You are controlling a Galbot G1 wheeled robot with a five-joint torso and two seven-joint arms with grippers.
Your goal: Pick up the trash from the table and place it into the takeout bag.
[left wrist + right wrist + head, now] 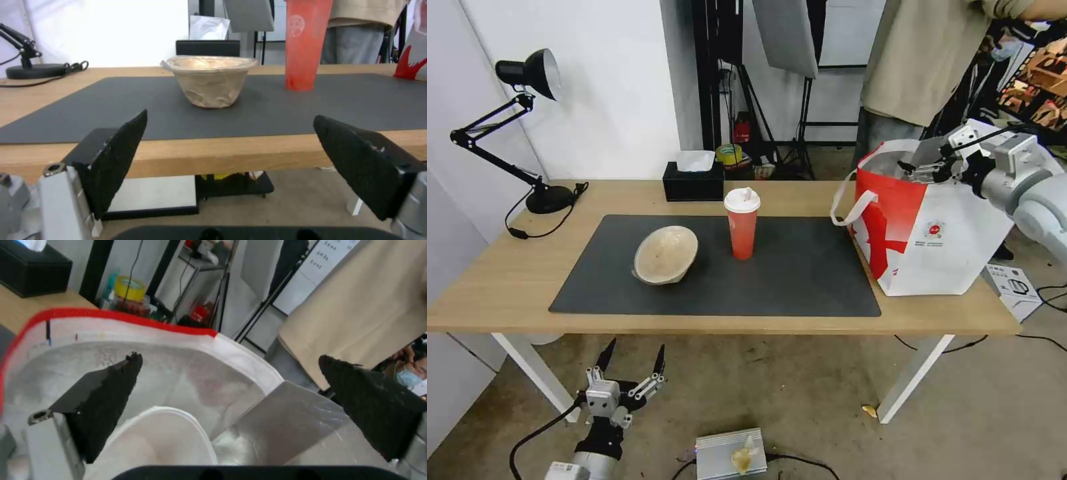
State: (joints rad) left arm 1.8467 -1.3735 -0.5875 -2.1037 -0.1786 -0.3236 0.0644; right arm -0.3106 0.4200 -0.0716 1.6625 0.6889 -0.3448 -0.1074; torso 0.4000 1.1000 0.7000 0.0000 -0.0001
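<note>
I am seeing my right gripper (919,171) hanging over the open mouth of the takeout bag (940,247), which is standing at the right end of the table (494,280), just off the right edge of the dark grey mat (800,267). In the right wrist view its 2 black fingers (106,396) are spread wide with nothing pinched between them. Below them the white round bowl (164,443) is lying inside the bag against the silver foil lining (66,366); I cannot make out any food scraps in it from here.

My left gripper (630,363) is sitting parked below the table's front edge, near the left leg, pointing level forward. Its fingers (118,156) are also spread apart and holding nothing, as the left wrist view is showing me across the front edge of the tabletop.

2 pieces of trash are waiting on the mat. The beige stained bowl (665,255) is resting toward the mat's left half, tilted in the head view so its opening is facing me. The orange-red cup (742,224) with its white lid is standing upright just to the right of that bowl, near the mat's middle and a little closer to its back edge, not touching the bowl.

Behind the mat, along the table's back edge, the black tissue box (694,181) is standing, and a black desk lamp (527,127) is occupying the back left corner.
</note>
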